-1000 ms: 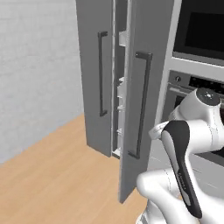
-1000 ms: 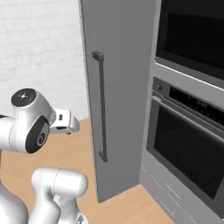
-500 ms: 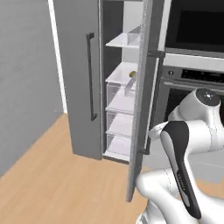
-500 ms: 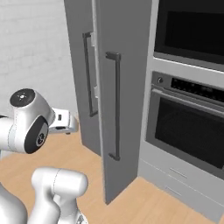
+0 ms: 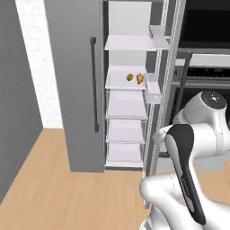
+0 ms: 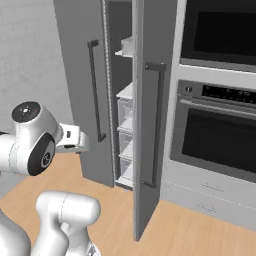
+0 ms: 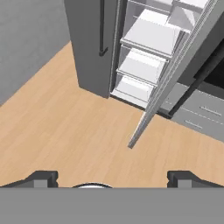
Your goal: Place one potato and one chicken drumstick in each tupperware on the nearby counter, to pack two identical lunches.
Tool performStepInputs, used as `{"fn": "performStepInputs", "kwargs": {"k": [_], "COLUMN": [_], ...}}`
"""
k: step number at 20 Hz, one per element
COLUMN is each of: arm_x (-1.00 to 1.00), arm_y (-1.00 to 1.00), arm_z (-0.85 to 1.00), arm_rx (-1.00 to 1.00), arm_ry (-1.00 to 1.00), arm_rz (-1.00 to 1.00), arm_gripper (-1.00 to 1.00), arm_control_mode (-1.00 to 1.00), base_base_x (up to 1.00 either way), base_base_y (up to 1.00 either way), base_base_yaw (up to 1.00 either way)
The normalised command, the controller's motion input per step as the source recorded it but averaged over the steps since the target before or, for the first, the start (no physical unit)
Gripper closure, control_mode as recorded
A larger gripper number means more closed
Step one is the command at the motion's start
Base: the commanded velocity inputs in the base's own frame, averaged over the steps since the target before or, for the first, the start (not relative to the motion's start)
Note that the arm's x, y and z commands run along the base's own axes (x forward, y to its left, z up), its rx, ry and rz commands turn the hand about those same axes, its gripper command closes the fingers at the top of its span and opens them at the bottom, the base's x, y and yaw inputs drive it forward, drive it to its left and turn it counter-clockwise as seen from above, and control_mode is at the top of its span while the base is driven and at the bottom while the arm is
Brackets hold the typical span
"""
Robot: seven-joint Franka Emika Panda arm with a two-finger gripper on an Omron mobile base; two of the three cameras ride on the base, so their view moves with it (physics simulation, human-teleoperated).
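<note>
Wood floor (image 7: 65, 131) under me, tall grey fridge (image 5: 74, 90) ahead with only its right door swung open. Potato (image 5: 129, 77) and drumstick (image 5: 140, 79) sit together on a middle shelf's right side. My pincer (image 7: 112, 177) hangs wide open, empty.

A tall grey fridge (image 5: 74, 90) stands with only its right door open, its white shelves (image 5: 126, 108) stacked inside (each pale and translucent). Beside it sits a built-in oven (image 6: 220, 140) with a dark glass front, above light wooden flooring (image 7: 65, 131).

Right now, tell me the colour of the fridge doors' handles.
Dark grey, almost black, on the mid-grey fridge doors; the handles show best in the right base view.
</note>
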Motion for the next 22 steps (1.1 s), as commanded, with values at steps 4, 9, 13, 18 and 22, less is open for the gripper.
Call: {"fn": "performStepInputs", "kwargs": {"k": [4,9,13,18,22], "arm_x": [0.0,0.0,0.0,0.0,0.0], "arm_y": [0.0,0.0,0.0,0.0,0.0], "arm_z": [0.0,0.0,0.0,0.0,0.0], "arm_rx": [0.0,0.0,0.0,0.0,0.0], "arm_ry": [0.0,0.0,0.0,0.0,0.0], "arm_rz": [0.0,0.0,0.0,0.0,0.0], "arm_gripper": [-1.0,-1.0,-1.0,-1.0,-1.0], "arm_control_mode": [1.0,1.0,1.0,1.0,1.0], "base_base_x": [0.01,0.16,0.91,0.95,0.69], "base_base_y": [1.0,1.0,0.25,-0.25,-0.32], "base_base_yaw": [-0.38,-0.34,-0.2,-0.08,-0.16]}}
